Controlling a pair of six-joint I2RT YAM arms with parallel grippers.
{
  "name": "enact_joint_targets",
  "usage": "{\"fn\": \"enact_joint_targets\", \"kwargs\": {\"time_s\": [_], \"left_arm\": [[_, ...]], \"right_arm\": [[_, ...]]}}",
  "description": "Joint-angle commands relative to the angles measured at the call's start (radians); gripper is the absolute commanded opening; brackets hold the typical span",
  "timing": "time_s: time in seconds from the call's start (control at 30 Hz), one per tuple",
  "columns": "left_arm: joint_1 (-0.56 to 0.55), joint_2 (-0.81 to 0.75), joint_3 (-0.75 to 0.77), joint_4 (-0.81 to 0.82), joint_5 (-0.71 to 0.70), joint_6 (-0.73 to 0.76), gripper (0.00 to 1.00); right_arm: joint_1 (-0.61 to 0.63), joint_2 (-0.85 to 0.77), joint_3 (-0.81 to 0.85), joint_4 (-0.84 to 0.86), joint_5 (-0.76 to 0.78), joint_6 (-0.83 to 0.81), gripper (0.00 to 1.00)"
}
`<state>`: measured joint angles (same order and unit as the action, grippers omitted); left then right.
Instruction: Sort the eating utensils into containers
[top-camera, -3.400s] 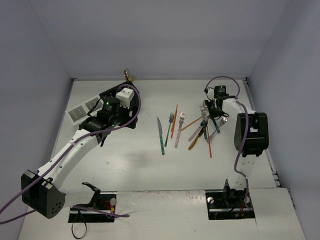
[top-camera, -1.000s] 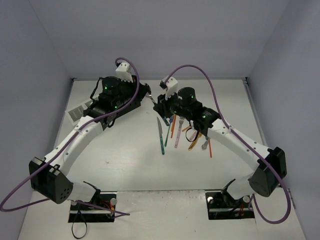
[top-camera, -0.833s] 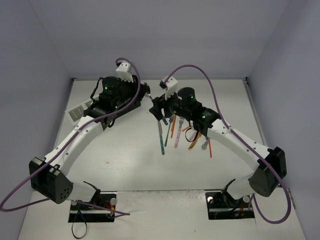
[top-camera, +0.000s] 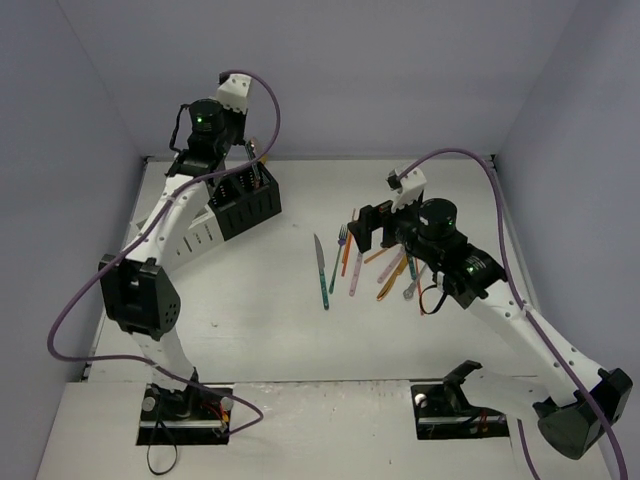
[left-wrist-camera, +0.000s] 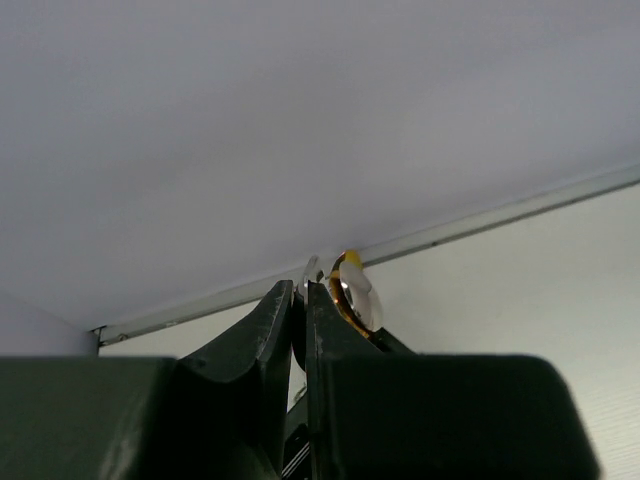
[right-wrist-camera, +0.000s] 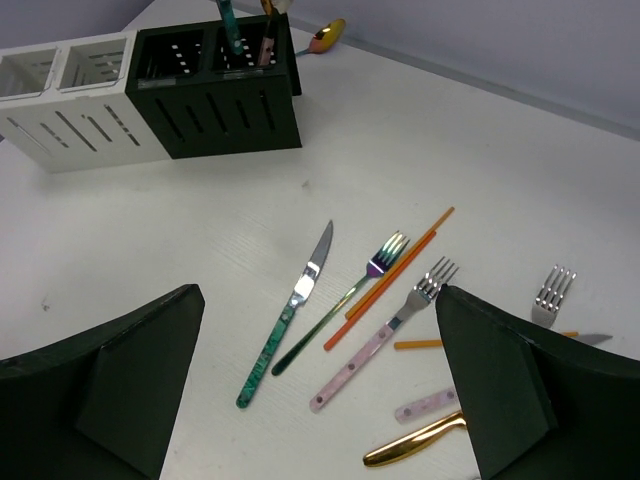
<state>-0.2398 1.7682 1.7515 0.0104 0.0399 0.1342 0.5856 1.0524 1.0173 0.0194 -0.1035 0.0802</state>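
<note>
Several utensils lie loose on the table under my right gripper (right-wrist-camera: 318, 300), which is open and empty above them (top-camera: 362, 228). They are a teal-handled knife (right-wrist-camera: 290, 310) (top-camera: 321, 270), an iridescent fork (right-wrist-camera: 350, 300), two orange sticks (right-wrist-camera: 395, 270), a pink-handled fork (right-wrist-camera: 385, 340), a gold handle (right-wrist-camera: 415, 442) and a silver fork (right-wrist-camera: 552, 290). The black caddy (right-wrist-camera: 220, 110) (top-camera: 250, 208) holds a few upright utensils. The white caddy (right-wrist-camera: 70, 110) (top-camera: 203, 238) stands beside it. My left gripper (left-wrist-camera: 300, 285) (top-camera: 248, 158) is above the black caddy, shut on a thin silver utensil. A gold-rimmed spoon bowl (left-wrist-camera: 355, 292) shows right beside its fingertip.
The back wall and its base seam (left-wrist-camera: 480, 225) are close behind the left gripper. The left arm crosses over the white caddy in the top view. A black cable loop (top-camera: 432, 300) hangs from the right arm near the loose utensils.
</note>
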Motion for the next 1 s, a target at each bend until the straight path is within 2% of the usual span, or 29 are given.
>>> {"fn": "enact_joint_targets", "kwargs": {"time_s": [0.0,0.2,0.4,0.57,0.7,0.77,0.9,0.97], "left_arm": [[0.011,0.045,0.085,0.083,-0.03,0.129,0.0],[0.019,0.125,0.099,0.1,-0.012,0.183,0.0],[0.02,0.158,0.073,0.099,0.045,0.16,0.0],[0.025,0.147,0.083,0.046,0.01,0.149,0.36],[0.028,0.127,0.168,-0.129,0.022,0.122,0.52],[0.028,0.111,0.196,-0.216,0.029,0.099,0.57],[0.027,0.083,0.215,-0.348,-0.006,0.022,0.58],[0.027,0.07,0.201,-0.414,-0.04,-0.076,0.59]], "right_arm": [[-0.024,-0.058,-0.016,0.013,0.029,0.016,1.0],[-0.035,-0.095,-0.048,-0.006,0.036,0.03,1.0],[-0.038,-0.105,-0.063,-0.016,0.039,0.042,1.0],[-0.038,-0.105,-0.073,-0.016,0.036,0.047,1.0],[-0.038,-0.104,-0.077,-0.022,0.013,0.047,1.0],[-0.038,-0.108,-0.081,-0.048,0.004,0.048,1.0],[-0.038,-0.119,-0.095,-0.055,-0.002,0.052,1.0],[-0.038,-0.129,-0.106,-0.061,-0.007,0.059,1.0]]}}
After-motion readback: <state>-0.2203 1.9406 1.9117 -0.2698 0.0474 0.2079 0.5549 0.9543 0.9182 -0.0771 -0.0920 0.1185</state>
